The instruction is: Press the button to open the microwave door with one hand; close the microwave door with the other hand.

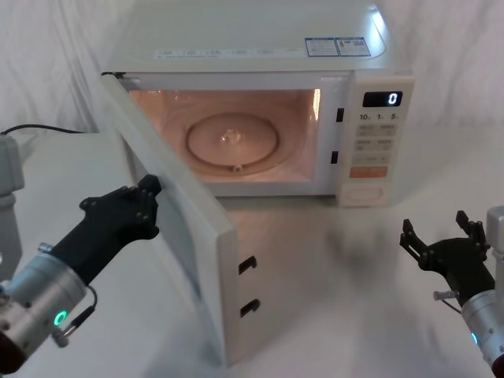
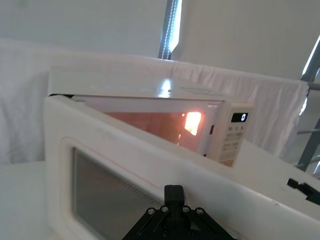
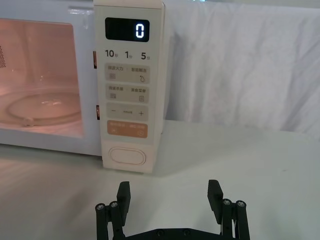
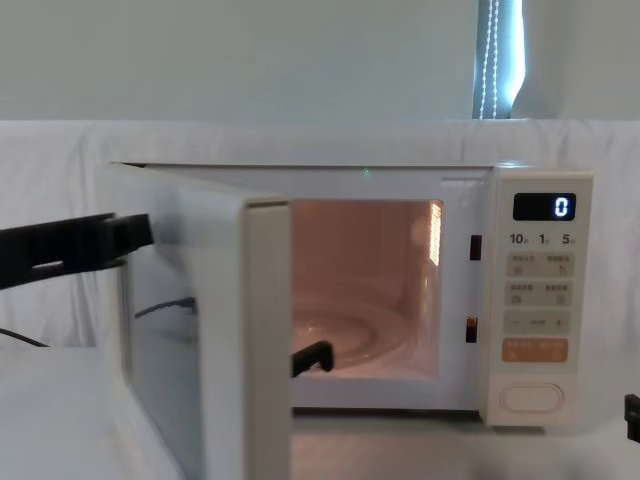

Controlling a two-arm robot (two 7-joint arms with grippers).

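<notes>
The cream microwave door [image 1: 193, 236] stands swung far open toward me, hinged on its left side, with the lit cavity behind it. My left gripper [image 1: 151, 189] is shut, and its tip rests against the door's outer face beside the dark window [image 2: 110, 200]. From the chest view it comes in from the left [image 4: 130, 235] in front of the door [image 4: 200, 330]. The oval button [image 3: 128, 156] sits at the bottom of the control panel [image 1: 376, 142]. My right gripper [image 1: 442, 232] hovers open and empty over the table, in front of and below that panel, well short of the button [image 1: 364, 192].
A glass turntable [image 1: 232, 142] lies inside the cavity. The display [image 3: 127, 29] reads 0. A black cable [image 1: 39, 128] runs along the table at the back left. White cloth hangs behind the microwave. Bare white table [image 1: 331, 299] lies between the door's free edge and my right gripper.
</notes>
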